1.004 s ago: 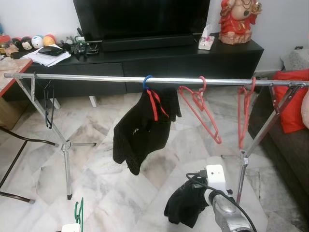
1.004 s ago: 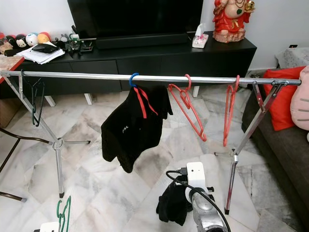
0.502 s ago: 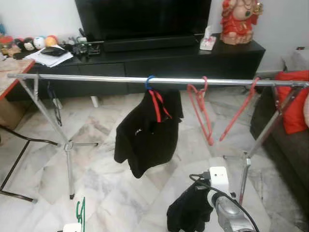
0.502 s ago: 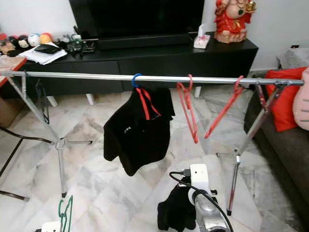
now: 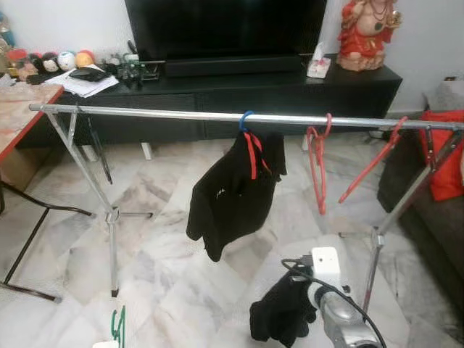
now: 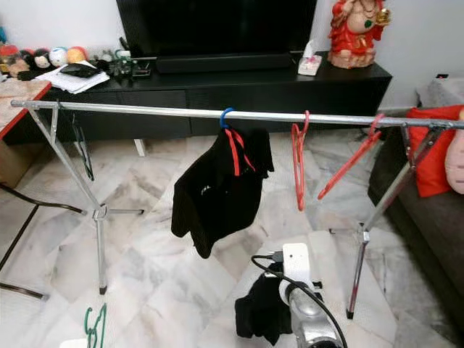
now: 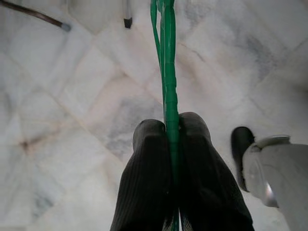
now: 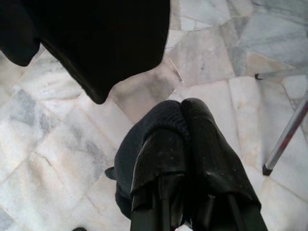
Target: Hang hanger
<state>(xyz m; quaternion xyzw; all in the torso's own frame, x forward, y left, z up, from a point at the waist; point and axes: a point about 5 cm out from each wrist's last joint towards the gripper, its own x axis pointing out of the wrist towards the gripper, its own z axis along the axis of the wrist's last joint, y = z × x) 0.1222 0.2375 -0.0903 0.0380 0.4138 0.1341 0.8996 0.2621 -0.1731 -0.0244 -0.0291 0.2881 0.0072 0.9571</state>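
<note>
Pinching a thin green plastic hanger (image 7: pixel 169 82), the left gripper (image 7: pixel 169 126) stays low before the silver metal rail (image 5: pixel 217 116), while the right gripper (image 8: pixel 182 120) clamps a black cloth (image 5: pixel 279 313).

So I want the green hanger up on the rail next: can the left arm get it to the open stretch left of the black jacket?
Probably yes. The left gripper is shut on the green hanger, well clear of the floor, and the rail between the dark hanger and the black jacket is bare, with nothing between.

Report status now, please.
Left gripper shut on green hanger, low. Right gripper shut on black garment. Rail ahead, free stretch at its left.
</note>
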